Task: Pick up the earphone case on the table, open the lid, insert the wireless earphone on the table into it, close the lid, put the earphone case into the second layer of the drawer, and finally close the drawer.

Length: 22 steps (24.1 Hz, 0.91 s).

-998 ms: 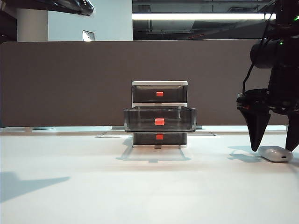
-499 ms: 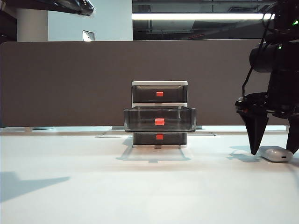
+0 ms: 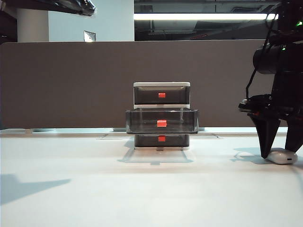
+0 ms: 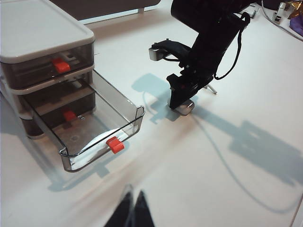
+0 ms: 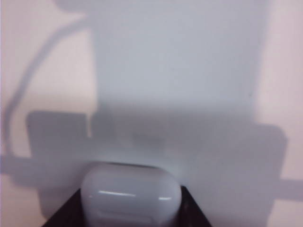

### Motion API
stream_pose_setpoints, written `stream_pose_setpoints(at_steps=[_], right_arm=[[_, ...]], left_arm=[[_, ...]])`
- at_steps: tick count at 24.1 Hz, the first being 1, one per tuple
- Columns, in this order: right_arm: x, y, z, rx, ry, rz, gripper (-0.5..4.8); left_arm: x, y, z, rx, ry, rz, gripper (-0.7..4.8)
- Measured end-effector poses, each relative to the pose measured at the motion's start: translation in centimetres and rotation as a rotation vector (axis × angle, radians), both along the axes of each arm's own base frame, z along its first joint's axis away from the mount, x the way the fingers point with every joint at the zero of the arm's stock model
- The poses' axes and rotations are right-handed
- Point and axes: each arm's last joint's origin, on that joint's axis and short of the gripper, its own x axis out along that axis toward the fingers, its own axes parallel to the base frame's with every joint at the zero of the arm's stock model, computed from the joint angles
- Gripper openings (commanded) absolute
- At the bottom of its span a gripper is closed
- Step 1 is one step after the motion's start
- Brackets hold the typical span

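The white earphone case lies on the table at the far right. My right gripper points down over it, its dark fingers on both sides of the case, still closing and not yet shut on it. The drawer stands mid-table with the second layer pulled out. My left gripper hovers shut and empty in front of that drawer. A thin pale object lies beside the right gripper; I cannot tell if it is the wireless earphone.
A brown partition wall runs behind the table. The right arm's cable hangs beside it. Small items sit at the table's far corner.
The right gripper's fingers have drawn inward from a wide stance towards the earphone case's sides. The left arm and the drawer have not moved.
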Motion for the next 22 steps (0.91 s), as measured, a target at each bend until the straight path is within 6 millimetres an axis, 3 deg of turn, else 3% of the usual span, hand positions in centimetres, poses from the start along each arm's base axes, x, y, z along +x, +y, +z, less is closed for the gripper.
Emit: stream_pose_setpoints(at_steps=[5,17,22], right_arm=[[0.0,0.0,0.0,0.001,0.002,-0.001,1.51],[-0.4,-0.1,0.4,-0.001,0.016,-0.002,1.44],[-1.7,-0.2,4.0,0.013,-0.09,-0.001,1.44]], left_arm=[[0.0,0.0,0.0,0.0,0.0,0.0,-0.06],[0.0,0.0,0.0,0.0,0.0,0.0,-0.05],[0.0,0.0,0.0,0.0,0.0,0.0,-0.06]])
